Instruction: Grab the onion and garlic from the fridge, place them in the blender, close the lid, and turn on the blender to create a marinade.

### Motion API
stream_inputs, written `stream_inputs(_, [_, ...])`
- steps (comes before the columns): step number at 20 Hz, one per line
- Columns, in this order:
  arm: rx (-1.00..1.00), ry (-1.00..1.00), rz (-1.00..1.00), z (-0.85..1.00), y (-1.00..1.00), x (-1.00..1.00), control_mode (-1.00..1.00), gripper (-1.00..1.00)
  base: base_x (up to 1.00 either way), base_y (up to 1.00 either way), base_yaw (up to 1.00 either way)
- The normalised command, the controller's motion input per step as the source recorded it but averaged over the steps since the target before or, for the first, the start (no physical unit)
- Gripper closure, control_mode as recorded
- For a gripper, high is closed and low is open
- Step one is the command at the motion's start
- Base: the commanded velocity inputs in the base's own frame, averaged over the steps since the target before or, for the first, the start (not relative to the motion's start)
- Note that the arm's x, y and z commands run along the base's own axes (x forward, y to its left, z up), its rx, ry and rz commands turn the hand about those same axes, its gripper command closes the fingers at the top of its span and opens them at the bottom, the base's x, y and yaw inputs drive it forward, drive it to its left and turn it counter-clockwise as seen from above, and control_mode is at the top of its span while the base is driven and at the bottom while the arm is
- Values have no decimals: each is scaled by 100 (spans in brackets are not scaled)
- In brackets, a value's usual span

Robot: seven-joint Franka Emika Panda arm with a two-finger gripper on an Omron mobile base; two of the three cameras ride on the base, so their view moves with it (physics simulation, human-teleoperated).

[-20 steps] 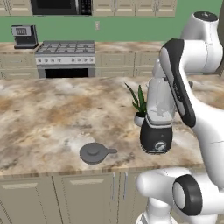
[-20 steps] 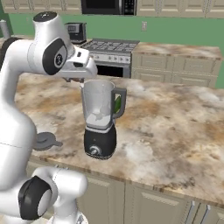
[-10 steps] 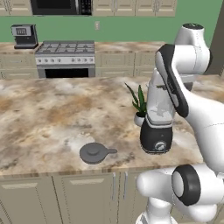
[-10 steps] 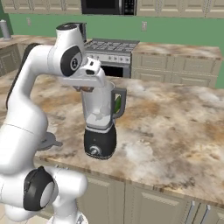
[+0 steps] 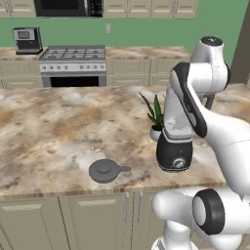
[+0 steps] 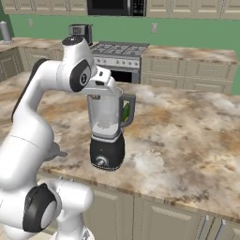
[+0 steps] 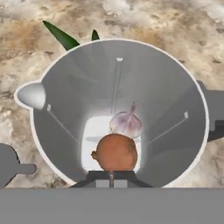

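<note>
The blender (image 6: 107, 136) stands near the front edge of the marble island, a clear jar on a black base (image 5: 174, 155). The hand view looks straight down into the jar (image 7: 166, 87). The garlic (image 7: 127, 122) lies on the jar's floor. The onion (image 7: 116, 152) is at the jar's mouth above it, held at my fingertips. My gripper (image 7: 111, 178) hovers over the jar's mouth (image 6: 104, 90), shut on the onion. The lid (image 5: 105, 170) lies flat on the counter left of the blender, and its edge shows in the hand view too (image 7: 8, 164).
A small potted plant (image 5: 155, 116) stands just behind the blender. The stove (image 5: 73, 53) and a black coffee machine (image 5: 27, 40) line the back counter. The island's front edge runs just below the lid and the blender base.
The arm has swung the hand from beside the jar's rim to directly over its mouth. The jaws have stayed closed on the onion.
</note>
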Motion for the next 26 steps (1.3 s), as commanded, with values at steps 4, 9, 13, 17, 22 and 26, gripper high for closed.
stream_inputs(4, [0, -4, -2, 0, 0, 26, -100, 100, 0, 0, 0])
stream_inputs(9, [-1, -22, 0, 41, 21, -57, -100, -100, 0, 0, 0])
stream_inputs(13, [-2, -31, 0, 55, 59, -100, -100, -100, 0, 0, 0])
stream_inputs(17, [-2, -14, 0, 0, 98, -100, -100, -100, 0, 0, 0])
stream_inputs(22, [0, -11, 0, -18, 100, -100, -100, -100, 0, 0, 0])
stream_inputs(26, [0, 16, 0, -88, 100, -97, -100, -100, 0, 0, 0])
